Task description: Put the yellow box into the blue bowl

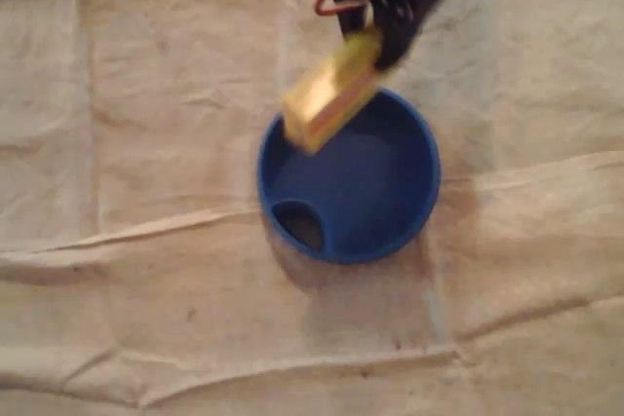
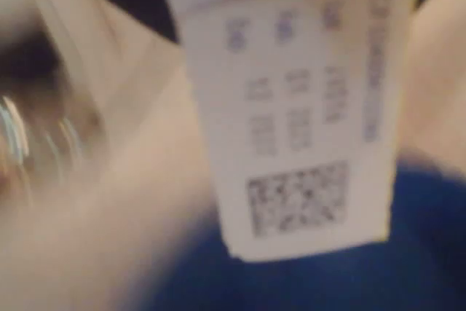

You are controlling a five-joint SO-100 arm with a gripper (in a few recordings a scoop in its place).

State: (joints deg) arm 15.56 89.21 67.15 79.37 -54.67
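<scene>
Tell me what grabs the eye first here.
The yellow box, tilted and blurred in the black gripper, overlaps the upper-left rim of the blue bowl in the overhead view. In the wrist view, the box's white label with a square code sits dead centre. Creased beige cloth lies all around.

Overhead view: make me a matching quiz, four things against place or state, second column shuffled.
1. box
2. bowl
3. cloth
4. claw

A. creased, lying under everything
B. black, at the top edge, shut on the box
C. yellow, tilted, held in the air over the bowl's rim
D. round, blue, sitting on the cloth

Pairs: 1-C, 2-D, 3-A, 4-B
</scene>
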